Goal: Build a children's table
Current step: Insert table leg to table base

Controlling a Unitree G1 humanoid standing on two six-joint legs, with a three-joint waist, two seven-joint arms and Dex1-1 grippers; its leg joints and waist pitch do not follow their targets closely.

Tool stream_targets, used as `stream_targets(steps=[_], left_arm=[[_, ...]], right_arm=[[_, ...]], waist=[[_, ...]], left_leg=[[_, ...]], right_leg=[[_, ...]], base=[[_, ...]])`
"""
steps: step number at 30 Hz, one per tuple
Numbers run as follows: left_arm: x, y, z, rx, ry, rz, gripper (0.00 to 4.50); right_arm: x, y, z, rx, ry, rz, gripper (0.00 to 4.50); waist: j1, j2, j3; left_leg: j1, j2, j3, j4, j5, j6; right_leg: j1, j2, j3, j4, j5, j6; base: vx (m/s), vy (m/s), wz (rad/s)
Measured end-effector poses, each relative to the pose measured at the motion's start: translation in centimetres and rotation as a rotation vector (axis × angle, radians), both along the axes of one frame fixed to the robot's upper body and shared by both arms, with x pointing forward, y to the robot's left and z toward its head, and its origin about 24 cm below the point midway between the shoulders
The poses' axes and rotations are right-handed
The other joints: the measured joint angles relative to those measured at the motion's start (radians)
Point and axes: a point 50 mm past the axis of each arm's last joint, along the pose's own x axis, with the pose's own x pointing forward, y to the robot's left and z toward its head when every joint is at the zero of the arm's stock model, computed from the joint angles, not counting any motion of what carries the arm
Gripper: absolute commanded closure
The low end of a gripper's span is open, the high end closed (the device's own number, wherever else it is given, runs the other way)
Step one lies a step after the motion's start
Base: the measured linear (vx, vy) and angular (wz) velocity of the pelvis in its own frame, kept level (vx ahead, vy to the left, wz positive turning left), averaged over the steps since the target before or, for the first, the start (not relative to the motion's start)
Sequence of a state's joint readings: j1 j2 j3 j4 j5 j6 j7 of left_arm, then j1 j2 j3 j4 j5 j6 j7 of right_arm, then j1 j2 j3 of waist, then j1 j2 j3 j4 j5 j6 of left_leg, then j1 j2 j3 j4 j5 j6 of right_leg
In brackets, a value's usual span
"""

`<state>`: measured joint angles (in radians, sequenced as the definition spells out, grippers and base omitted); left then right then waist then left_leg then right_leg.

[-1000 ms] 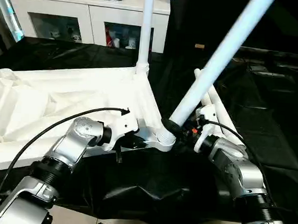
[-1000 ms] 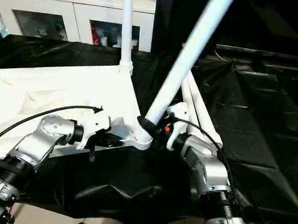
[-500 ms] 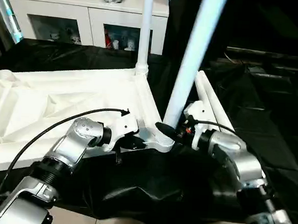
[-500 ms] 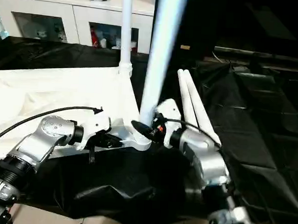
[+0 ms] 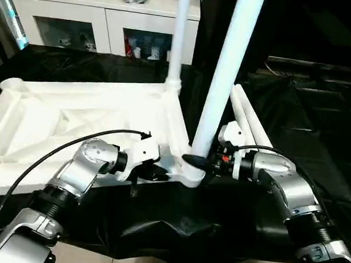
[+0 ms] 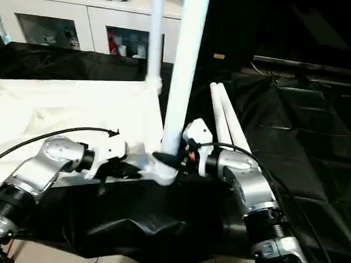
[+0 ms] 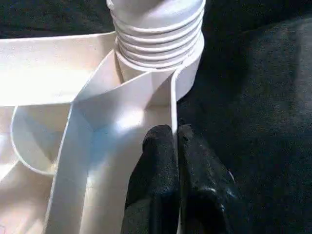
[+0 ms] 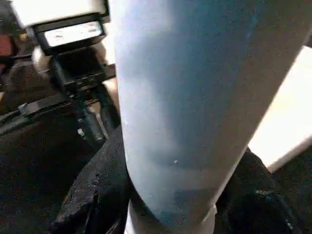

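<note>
Black crinkled sheet (image 5: 316,133) under ribbed white tabletop (image 5: 76,120), smooth tube leg (image 5: 222,81).

The white plastic tabletop (image 5: 76,117) lay upside down, ribbed underside up, on the black-covered counter (image 5: 316,133). One tube leg (image 5: 178,43) stood upright in its far corner socket. A second leg (image 5: 222,81) stood nearly upright in the threaded near corner socket (image 7: 156,36). Two spare legs (image 5: 247,114) lay side by side just beside the tabletop.

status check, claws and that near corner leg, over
Left claw shut on tabletop rim by near corner socket. Right claw clamped on leg just above that socket, leg near upright. Two spare legs lie alongside, nothing blocking.
</note>
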<state>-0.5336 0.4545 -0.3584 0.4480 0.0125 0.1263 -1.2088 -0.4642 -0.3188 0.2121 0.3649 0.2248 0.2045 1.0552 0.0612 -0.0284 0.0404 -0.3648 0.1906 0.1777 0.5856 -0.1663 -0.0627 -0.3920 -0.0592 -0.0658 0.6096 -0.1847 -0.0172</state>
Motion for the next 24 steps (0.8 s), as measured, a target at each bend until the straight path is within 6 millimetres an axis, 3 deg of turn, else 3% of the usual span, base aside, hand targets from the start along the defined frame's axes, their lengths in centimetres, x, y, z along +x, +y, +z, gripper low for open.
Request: stream_targets(steps=[7,10,14,19,24], left_arm=[[0.2,0.1,-0.1,0.003,-0.005,0.033,4.50],[0.6,0.3,-0.2,0.015,-0.009,0.101,4.50],[1.4,0.0,-0.2,0.010,0.005,0.204,4.50],[3.1,-2.4,0.0,0.030,-0.002,0.392,4.50],[3.8,-4.5,0.1,0.030,0.006,0.499,4.50]], right_arm=[[0.7,0.3,-0.4,0.018,0.001,-0.029,2.64],[1.6,1.2,-0.6,0.013,-0.005,-0.126,2.64],[2.9,2.1,-0.7,0.031,0.001,-0.266,2.64],[5.1,3.2,-0.8,0.026,0.008,-0.519,2.64],[6.1,3.8,-0.6,0.029,0.038,-0.666,2.64]], waist=[[-0.003,0.000,0.000],[-0.016,0.001,0.001],[-0.032,0.002,0.003],[-0.040,0.008,0.007],[-0.041,0.009,0.007]], left_leg=[[0.005,0.000,0.000,0.000,0.000,0.000],[0.013,0.000,-0.001,0.001,0.000,0.000],[0.014,0.000,-0.007,0.001,0.000,0.000],[0.011,0.001,-0.017,0.001,0.000,-0.001],[0.011,0.000,-0.016,-0.001,0.000,0.000]], right_leg=[[0.004,0.000,0.000,0.000,0.000,0.000],[0.008,-0.001,-0.002,0.000,0.000,0.000],[0.008,-0.001,-0.007,-0.006,0.000,0.000],[0.010,-0.004,-0.025,-0.024,0.000,0.000],[0.011,-0.005,-0.026,-0.030,0.002,-0.003]], base=[[0.000,0.000,0.00],[0.000,0.000,0.00],[0.000,0.000,0.00],[0.000,0.000,0.00],[0.000,0.000,0.00]])
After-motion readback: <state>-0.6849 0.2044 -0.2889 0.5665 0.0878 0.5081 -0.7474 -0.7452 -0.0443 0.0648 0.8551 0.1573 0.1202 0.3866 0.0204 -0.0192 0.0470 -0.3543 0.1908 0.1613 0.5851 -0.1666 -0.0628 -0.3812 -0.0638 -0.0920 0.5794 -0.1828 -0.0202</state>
